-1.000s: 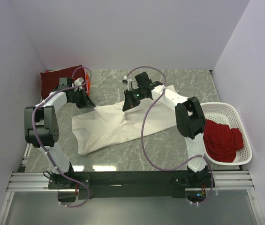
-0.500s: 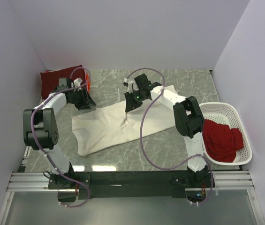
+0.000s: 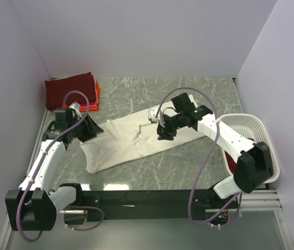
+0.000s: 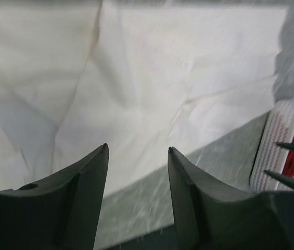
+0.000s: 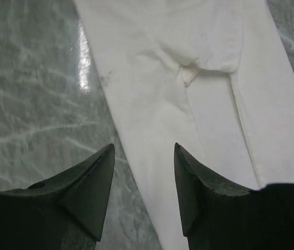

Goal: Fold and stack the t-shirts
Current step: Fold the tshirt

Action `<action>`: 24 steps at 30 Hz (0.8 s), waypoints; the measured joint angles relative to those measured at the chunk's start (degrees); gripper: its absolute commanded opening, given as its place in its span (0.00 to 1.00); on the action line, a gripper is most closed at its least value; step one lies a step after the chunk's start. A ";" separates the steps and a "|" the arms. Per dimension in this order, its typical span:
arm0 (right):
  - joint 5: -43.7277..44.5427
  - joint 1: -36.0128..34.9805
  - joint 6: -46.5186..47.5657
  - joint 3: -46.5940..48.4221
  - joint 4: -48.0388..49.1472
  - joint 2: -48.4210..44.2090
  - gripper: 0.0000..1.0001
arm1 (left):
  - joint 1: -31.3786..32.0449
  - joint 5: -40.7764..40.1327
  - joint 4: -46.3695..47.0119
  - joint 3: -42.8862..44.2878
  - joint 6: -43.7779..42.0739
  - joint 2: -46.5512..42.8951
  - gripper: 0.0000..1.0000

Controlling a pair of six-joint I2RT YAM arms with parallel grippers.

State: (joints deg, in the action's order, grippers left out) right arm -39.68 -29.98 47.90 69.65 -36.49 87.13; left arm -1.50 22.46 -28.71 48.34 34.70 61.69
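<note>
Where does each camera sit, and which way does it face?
Top external: high behind the robot, looking down on the table, left arm, right arm and white t-shirt.
Left wrist: behind the open left claw, facing across the shirt.
Right wrist: behind the open right claw, facing down at shirt and table.
Shared: all show the white t-shirt.

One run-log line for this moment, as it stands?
left gripper: open, empty | right gripper: open, empty | cream t-shirt: lying on table, not yet stacked | maroon stack: far left
</note>
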 measured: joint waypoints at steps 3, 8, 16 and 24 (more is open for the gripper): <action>0.35 -0.15 10.86 -2.75 -4.28 -2.93 0.54 | 5.84 -1.53 -4.79 -5.27 3.34 -1.60 0.52; 3.10 -0.04 19.41 -11.41 -5.79 -2.78 0.54 | 17.20 -7.17 -12.17 -8.79 8.55 -3.96 0.50; 4.44 -0.02 20.61 -14.56 -5.79 -4.07 0.53 | 19.87 -21.49 -19.50 -8.68 13.53 -6.49 0.49; 6.03 1.11 21.05 -16.24 -5.03 -7.93 0.53 | 20.46 -27.15 -24.04 -8.17 15.72 -2.05 0.45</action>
State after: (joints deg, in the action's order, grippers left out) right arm -33.65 -28.86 68.95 53.41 -41.52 79.20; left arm 18.96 -4.69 -52.75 40.16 50.41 59.64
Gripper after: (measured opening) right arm 0.528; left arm 0.452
